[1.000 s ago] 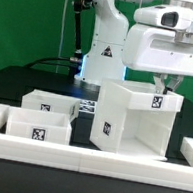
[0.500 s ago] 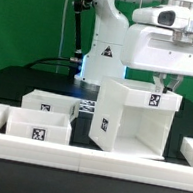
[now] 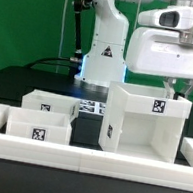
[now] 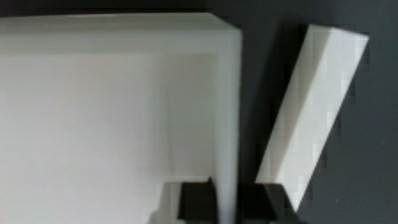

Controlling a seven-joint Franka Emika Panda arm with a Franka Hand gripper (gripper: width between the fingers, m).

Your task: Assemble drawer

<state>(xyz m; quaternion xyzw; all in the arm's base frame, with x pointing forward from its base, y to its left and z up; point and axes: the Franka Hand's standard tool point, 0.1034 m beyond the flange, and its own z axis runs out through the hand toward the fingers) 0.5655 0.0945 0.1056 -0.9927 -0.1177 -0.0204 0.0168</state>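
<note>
The big white cube-like shell [image 3: 144,124] stands on the black table at the exterior view's right, open side toward the camera, with square tags on its wall. My gripper [image 3: 171,89] comes down from above and is shut on the shell's top right edge. In the wrist view the black fingertips [image 4: 198,200] pinch the thin white wall [image 4: 228,120] of the shell between them. Two small open-top trays [image 3: 49,103] [image 3: 38,124], each with a tag, sit at the exterior view's left.
A long low white rail [image 3: 84,159] runs along the front and up both sides. The marker board [image 3: 91,107] lies flat behind the trays. The robot base [image 3: 100,60] stands at the back. In the wrist view the rail [image 4: 306,110] shows beside the shell.
The shell has shifted toward the exterior view's right and turned to face the camera squarely, carried by my gripper, which moved right with it.
</note>
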